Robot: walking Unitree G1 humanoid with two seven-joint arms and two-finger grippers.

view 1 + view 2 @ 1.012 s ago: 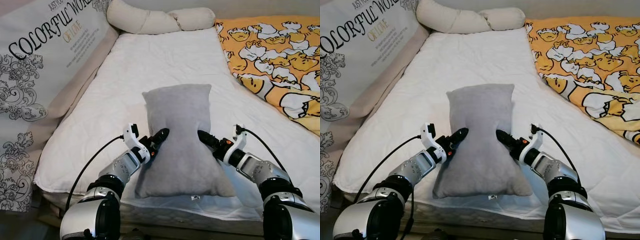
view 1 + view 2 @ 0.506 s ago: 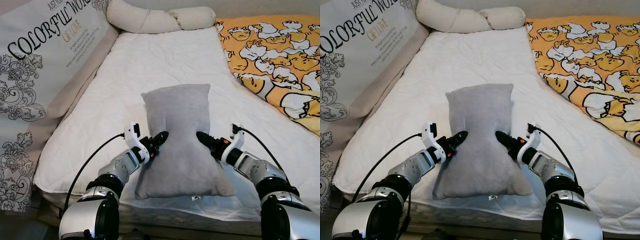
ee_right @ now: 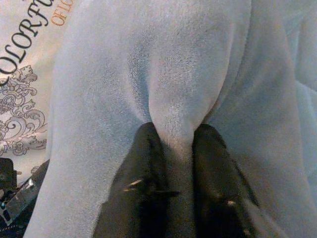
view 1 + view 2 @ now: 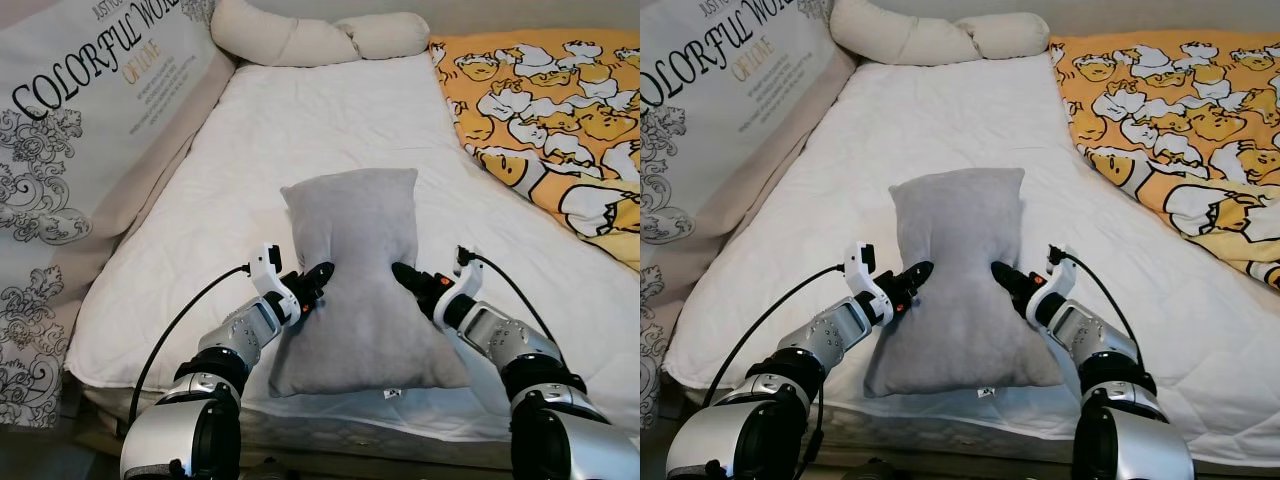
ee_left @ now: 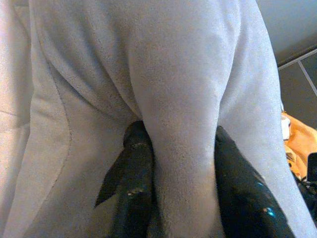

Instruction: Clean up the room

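A grey pillow (image 4: 358,270) lies lengthwise on the white mattress (image 4: 330,130), its near end by the front edge. My left gripper (image 4: 320,274) is shut on a fold of the pillow's left side; the left wrist view has the grey pillow (image 5: 163,74) bunched between the two black fingers (image 5: 136,168). My right gripper (image 4: 403,273) is shut on a fold of its right side, and the right wrist view has a ridge of the pillow (image 3: 168,99) pinched between its fingers (image 3: 148,163). The pillow is squeezed narrow at its middle.
A large printed cushion (image 4: 90,110) leans along the left side of the bed. A cream bolster (image 4: 310,40) lies across the far end. An orange blanket with a duck pattern (image 4: 560,110) covers the right side. The bed's front edge runs just below the pillow.
Both grippers have shifted slightly to the left, the right one moving most. The pillow's waist is about as wide as before.
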